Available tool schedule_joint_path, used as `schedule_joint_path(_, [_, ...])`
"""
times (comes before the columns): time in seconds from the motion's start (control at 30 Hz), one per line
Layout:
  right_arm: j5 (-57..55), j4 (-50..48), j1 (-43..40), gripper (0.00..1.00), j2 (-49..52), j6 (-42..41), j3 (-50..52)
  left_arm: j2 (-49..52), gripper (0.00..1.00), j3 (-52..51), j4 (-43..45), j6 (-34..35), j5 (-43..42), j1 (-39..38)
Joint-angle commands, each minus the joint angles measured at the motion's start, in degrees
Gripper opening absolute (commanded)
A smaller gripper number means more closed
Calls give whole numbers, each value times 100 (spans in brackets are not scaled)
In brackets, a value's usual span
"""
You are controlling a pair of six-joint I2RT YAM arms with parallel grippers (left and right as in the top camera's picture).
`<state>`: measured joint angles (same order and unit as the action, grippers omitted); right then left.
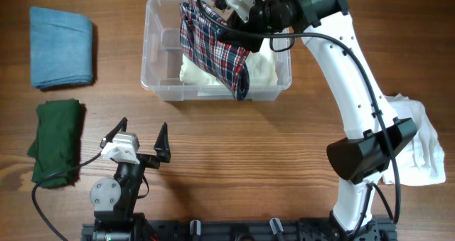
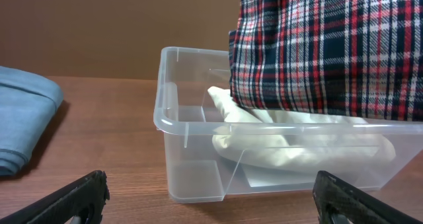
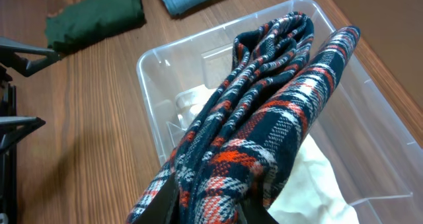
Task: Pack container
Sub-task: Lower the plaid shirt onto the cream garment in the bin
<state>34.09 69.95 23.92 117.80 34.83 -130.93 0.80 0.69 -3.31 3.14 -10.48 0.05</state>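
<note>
1. The right gripper (image 1: 229,19) is clamped on a folded plaid cloth (image 1: 213,49) and holds it above the container's (image 1: 162,60) open top.
2. Under the plaid cloth, a cream-white cloth (image 1: 266,72) lies inside the container, towards its right end.
3. The container stands upright on the wooden table (image 1: 234,148).
4. The left gripper (image 1: 142,136) hangs empty with its jaws spread wide, well in front of the container's left near corner.
5. A folded blue cloth (image 1: 62,45) lies well to the container's left, with a green cloth (image 1: 57,141) in front of it.
6. A crumpled white cloth (image 1: 426,145) lies to the container's right and nearer.
</note>
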Motion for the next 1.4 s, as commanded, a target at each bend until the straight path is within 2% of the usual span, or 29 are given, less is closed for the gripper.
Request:
schedule_joint_path(0.0, [378,-105,22,4,28,114,-68,-42,100,-37,-15,33,52,-33])
schedule_joint_path(0.7, [452,-175,269,4,-116,59,-116,-42,100,-37,-15,33,52,-33])
schedule_joint_path(0.9, [-125,-181,256,4,-101,76,-101,-42,100,-37,-13,33,52,-33])
schedule_joint_path(1.37, [-367,-140,-286,4,437,74,-94,-42,100,-35,-15,35,50,-33])
